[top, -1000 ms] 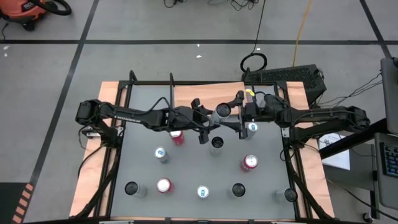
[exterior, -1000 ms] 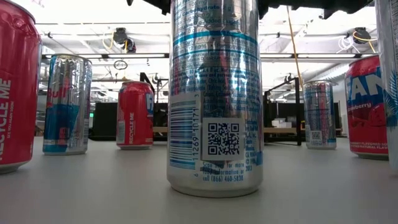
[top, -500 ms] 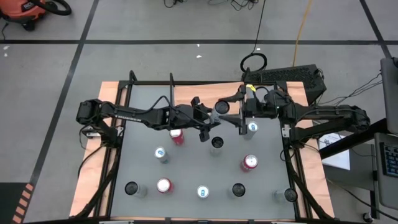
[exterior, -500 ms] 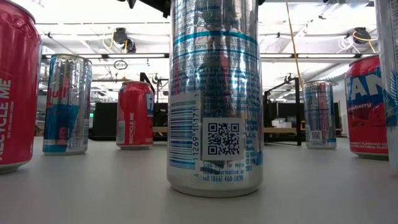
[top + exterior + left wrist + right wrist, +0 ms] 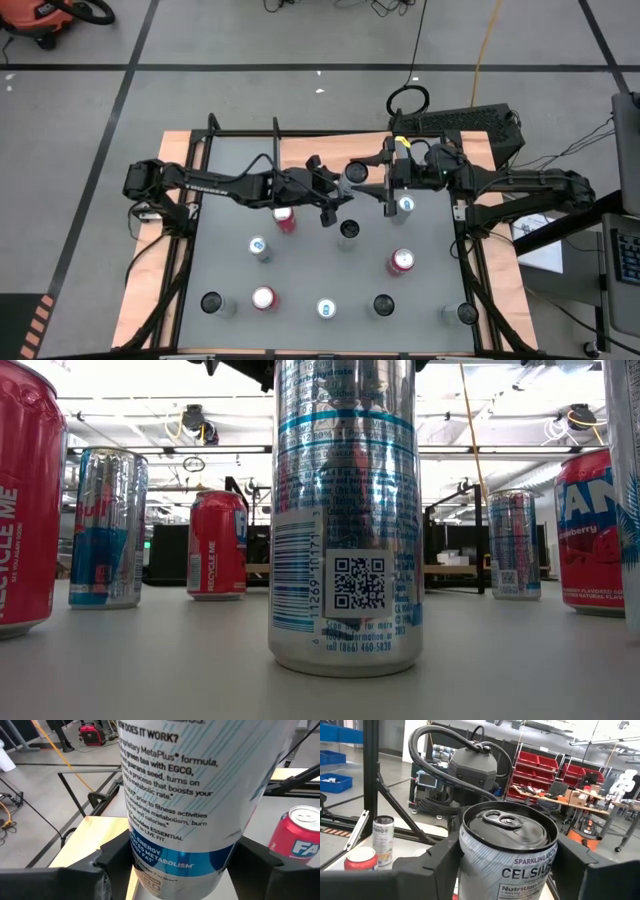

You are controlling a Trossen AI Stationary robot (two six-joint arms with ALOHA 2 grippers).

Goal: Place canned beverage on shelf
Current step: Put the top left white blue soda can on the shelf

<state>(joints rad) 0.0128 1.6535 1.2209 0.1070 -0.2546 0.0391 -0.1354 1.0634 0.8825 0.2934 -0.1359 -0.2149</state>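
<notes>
A white canned beverage (image 5: 357, 174) hangs in the air between my two grippers, just in front of the shelf (image 5: 335, 148), a light-wood board with black rod frames at the table's far edge. My left gripper (image 5: 340, 192) reaches it from the table's left and is starting to let go of it. My right gripper (image 5: 378, 182) comes from the right and is closed around its upper part. The left wrist view shows the can's printed wall (image 5: 175, 795). The right wrist view shows its dark top with the pull tab (image 5: 506, 822). My left gripper has the can's lower part, at the blue band (image 5: 145, 851), between its two fingers. They come nearly level from the table's left, one on each side of the wall. The can stands roughly upright, lifted clear of the table. My right gripper has the can's upper wall (image 5: 468, 857), just under the top rim, between its two fingers. They come level from the table's right. Both fingers (image 5: 437, 865) lie against the wall on opposite sides.
Several cans stand on the grey tabletop (image 5: 300, 270): red ones (image 5: 285, 220) (image 5: 401, 262), a blue one (image 5: 405, 205) under my right gripper, a dark-topped one (image 5: 348, 230), and a row along the near edge. In the low view a silver can (image 5: 345, 510) fills the middle.
My right gripper has risen a little beside the can and tipped its wrist, and its fingers have drawn in around the can's upper part. My left gripper and the can have stayed in place.
</notes>
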